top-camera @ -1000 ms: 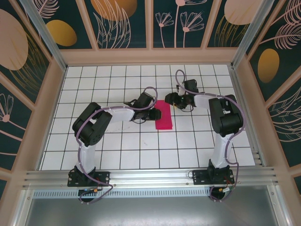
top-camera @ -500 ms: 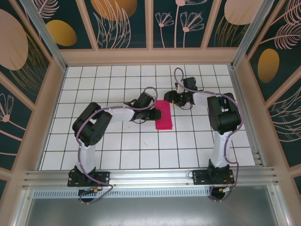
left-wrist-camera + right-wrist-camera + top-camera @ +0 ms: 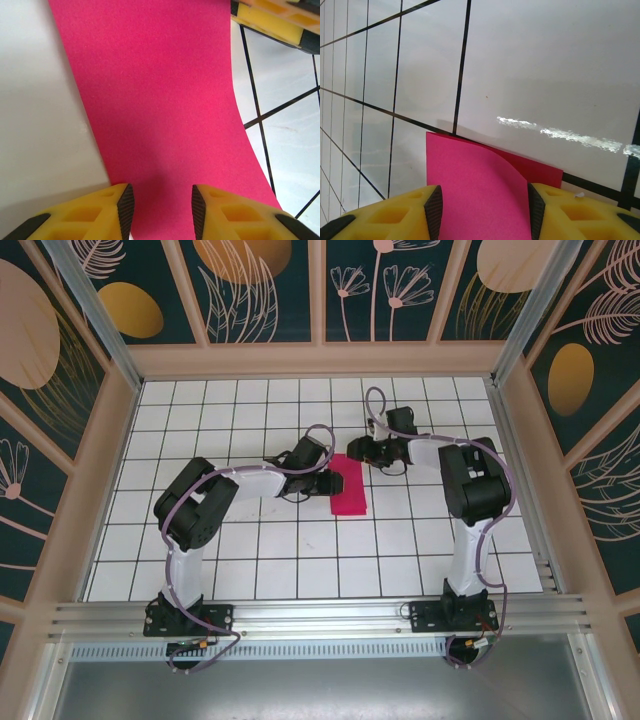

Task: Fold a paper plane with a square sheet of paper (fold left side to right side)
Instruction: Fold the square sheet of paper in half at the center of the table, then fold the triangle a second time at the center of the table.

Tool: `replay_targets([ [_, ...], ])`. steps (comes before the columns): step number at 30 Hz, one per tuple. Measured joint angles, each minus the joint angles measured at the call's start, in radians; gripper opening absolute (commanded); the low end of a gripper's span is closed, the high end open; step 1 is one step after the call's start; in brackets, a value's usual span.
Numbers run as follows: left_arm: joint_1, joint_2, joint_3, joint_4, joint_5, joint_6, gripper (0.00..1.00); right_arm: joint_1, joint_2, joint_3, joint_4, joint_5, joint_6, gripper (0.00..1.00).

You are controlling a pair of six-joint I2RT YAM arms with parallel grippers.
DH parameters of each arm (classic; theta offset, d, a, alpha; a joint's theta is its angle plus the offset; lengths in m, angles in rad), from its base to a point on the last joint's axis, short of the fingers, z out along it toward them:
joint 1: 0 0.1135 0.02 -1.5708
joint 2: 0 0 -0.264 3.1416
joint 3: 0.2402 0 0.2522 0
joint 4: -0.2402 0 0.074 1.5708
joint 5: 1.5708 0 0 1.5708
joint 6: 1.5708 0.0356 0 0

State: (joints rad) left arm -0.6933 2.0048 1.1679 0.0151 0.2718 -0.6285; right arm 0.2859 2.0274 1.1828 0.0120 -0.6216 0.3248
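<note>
Here, on the white black-gridded surface [image 3: 250, 570] walled by teal leaf-patterned panels [image 3: 265, 290], the left end effector [image 3: 162, 200] stands narrowly parted, gripping nothing, over the left edge of the folded magenta sheet of paper [image 3: 349, 492], while the right end effector [image 3: 482, 205], spread wider, straddles its far end, where the top layer curls upward.

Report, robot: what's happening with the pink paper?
Left gripper open over the pink paper. Right gripper open, a curled top layer between its jaws. Paper folded in half on the table.
</note>
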Motion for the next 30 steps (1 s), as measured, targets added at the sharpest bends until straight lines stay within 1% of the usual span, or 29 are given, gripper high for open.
replay_targets([
  [2, -0.001, -0.002, 0.0, 0.002, 0.0, 0.003, 0.45, 0.0, -0.005, -0.006, 0.0, 0.0, -0.005, 0.5],
  [4, -0.003, -0.006, -0.003, 0.005, 0.001, 0.011, 0.5, 0.0, -0.005, -0.008, 0.0, 0.0, -0.01, 0.45],
  [7, -0.005, -0.031, -0.024, 0.002, -0.011, 0.023, 0.54, 0.0, -0.005, -0.01, -0.014, -0.001, -0.013, 0.37],
  [11, -0.004, -0.098, -0.075, -0.011, -0.044, 0.046, 0.57, 0.0, -0.005, -0.01, -0.036, -0.002, -0.014, 0.19],
  [13, -0.004, -0.15, -0.103, -0.013, -0.061, 0.065, 0.58, 0.0, -0.005, -0.01, -0.047, -0.005, -0.012, 0.13],
  [18, -0.005, -0.31, -0.202, 0.013, -0.09, 0.122, 0.59, 0.0, -0.015, -0.006, -0.088, -0.014, -0.009, 0.1],
  [21, -0.017, -0.374, -0.251, 0.026, -0.103, 0.155, 0.61, 0.0, -0.021, 0.01, -0.116, -0.025, -0.009, 0.1],
  [23, -0.044, -0.384, -0.256, 0.026, -0.121, 0.175, 0.61, 0.0, -0.026, 0.017, -0.128, -0.032, -0.009, 0.1],
  [26, -0.114, -0.38, -0.253, 0.021, -0.163, 0.205, 0.62, 0.0, -0.027, 0.023, -0.14, -0.035, -0.008, 0.1],
  [30, -0.203, -0.328, -0.186, -0.016, -0.235, 0.236, 0.63, 0.0, -0.027, 0.024, -0.152, -0.04, -0.008, 0.1],
])
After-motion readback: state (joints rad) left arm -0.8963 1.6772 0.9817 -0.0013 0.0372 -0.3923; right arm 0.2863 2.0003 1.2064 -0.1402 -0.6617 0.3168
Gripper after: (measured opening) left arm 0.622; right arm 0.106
